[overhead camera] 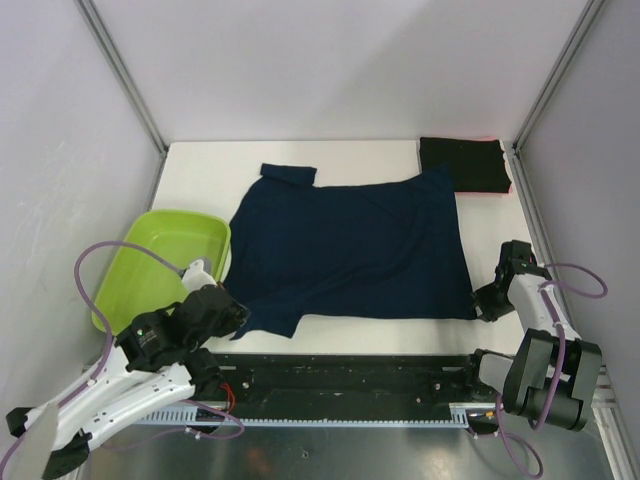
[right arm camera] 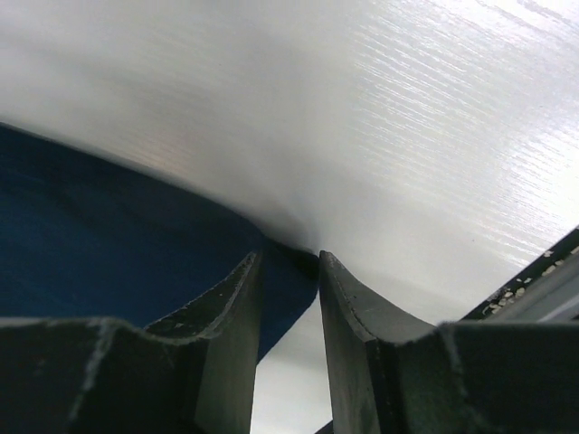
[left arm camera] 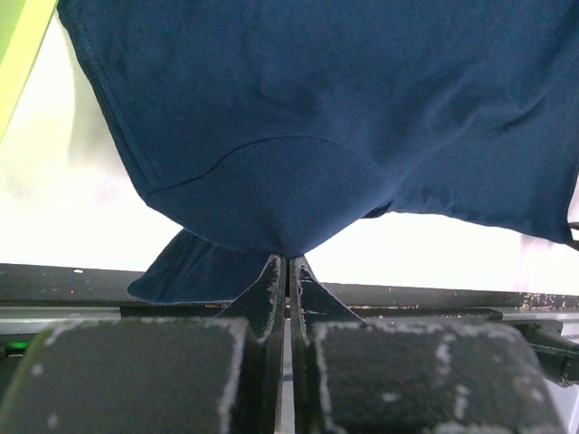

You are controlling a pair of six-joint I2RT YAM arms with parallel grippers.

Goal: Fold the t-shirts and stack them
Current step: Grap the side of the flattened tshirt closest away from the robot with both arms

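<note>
Notes dark navy t-shirt [overhead camera: 350,245] spread flat at centre of table [overhead camera: 200,170]; notes black t-shirt [overhead camera: 463,164] folded in far right corner, red-pink edge beneath.

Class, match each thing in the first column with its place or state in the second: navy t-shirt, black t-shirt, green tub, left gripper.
Column one:
1. navy t-shirt
2. black t-shirt
3. green tub
4. left gripper

Column two:
A. folded, at the far right corner of the table
B. shut on an edge of navy cloth
C. spread out in the middle
D. at the left side, beside the spread shirt

Pairs: 1-C, 2-A, 3-D, 4-B
</note>
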